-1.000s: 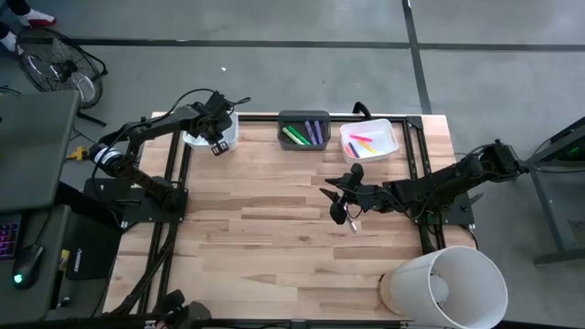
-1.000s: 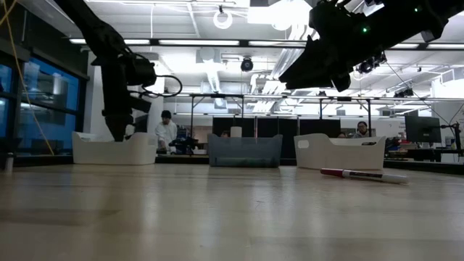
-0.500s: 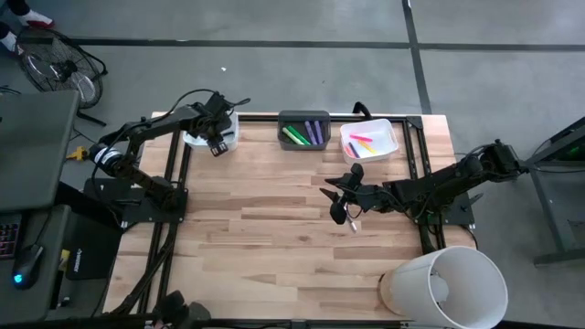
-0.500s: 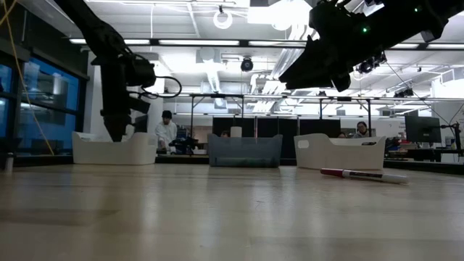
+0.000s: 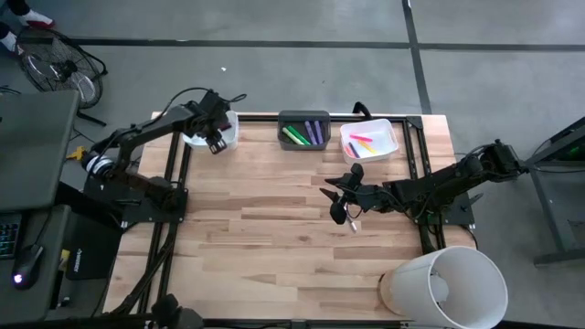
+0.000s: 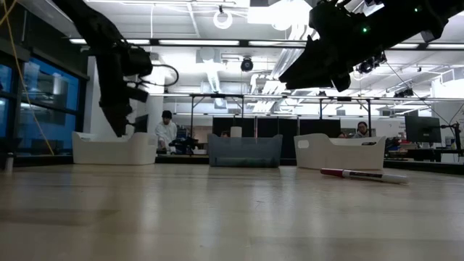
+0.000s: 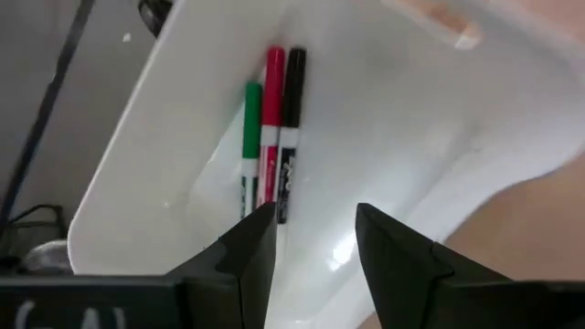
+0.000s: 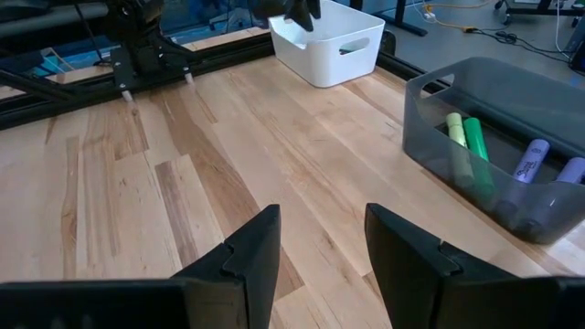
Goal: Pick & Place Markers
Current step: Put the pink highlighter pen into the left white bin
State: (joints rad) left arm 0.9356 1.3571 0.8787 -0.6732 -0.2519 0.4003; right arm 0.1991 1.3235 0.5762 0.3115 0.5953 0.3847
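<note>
My left gripper (image 5: 214, 141) hangs open over the left white bin (image 5: 230, 130) at the table's far left, fingers pointing down (image 7: 315, 215). A green marker (image 7: 250, 137), a red marker (image 7: 271, 119) and a black marker (image 7: 291, 119) lie side by side on that bin's floor. My right gripper (image 5: 335, 203) is open (image 8: 322, 219) and hovers above the bare wood right of the table's middle. A red-and-white marker (image 5: 353, 226) lies flat on the table just nearside of it, also plain in the low view (image 6: 365, 175).
A grey bin (image 5: 304, 130) holding green and purple markers (image 8: 471, 146) and a right white bin (image 5: 369, 140) holding pink and yellow ones stand along the far edge. A white bucket (image 5: 445, 288) stands at the near right corner. People (image 6: 166, 130) are in the room beyond.
My left gripper has risen a little above the left white bin, opening wider.
</note>
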